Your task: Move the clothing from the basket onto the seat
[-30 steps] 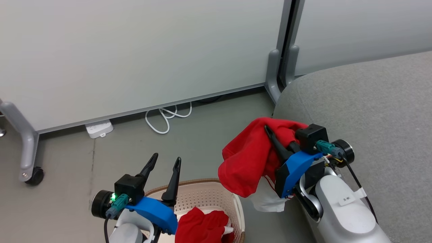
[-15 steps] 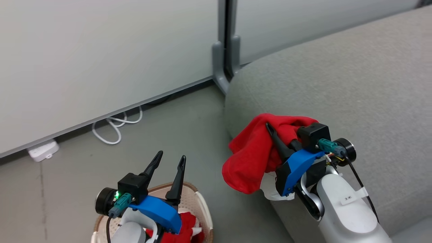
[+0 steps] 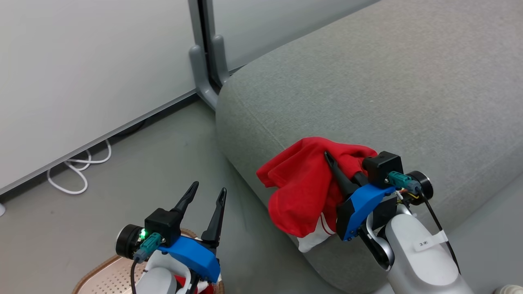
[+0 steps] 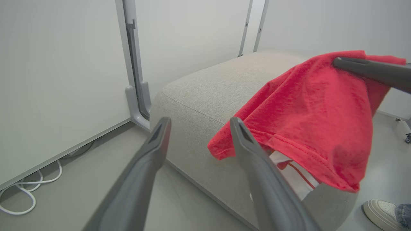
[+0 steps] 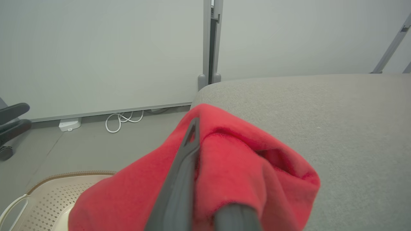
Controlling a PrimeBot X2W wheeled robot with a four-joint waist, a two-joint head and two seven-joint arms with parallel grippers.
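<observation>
My right gripper (image 3: 340, 162), centre-right, is clamped on the clothing (image 3: 300, 192), which drapes over its fingers at the seat (image 3: 367, 81) edge. My left gripper (image 3: 207, 190), lower left, has its fingers spread and empty.

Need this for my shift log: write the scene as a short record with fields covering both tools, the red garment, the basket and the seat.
red garment: bunched, hanging from the right tool over the edge of the seat; white panel lowest
right tool: shut on the red garment
left tool: open, empty, near the basket
basket: on the floor, left of the seat, partly hidden by the left arm
seat: grey cushion, rounded corner toward the robot
status: garment not yet released
</observation>
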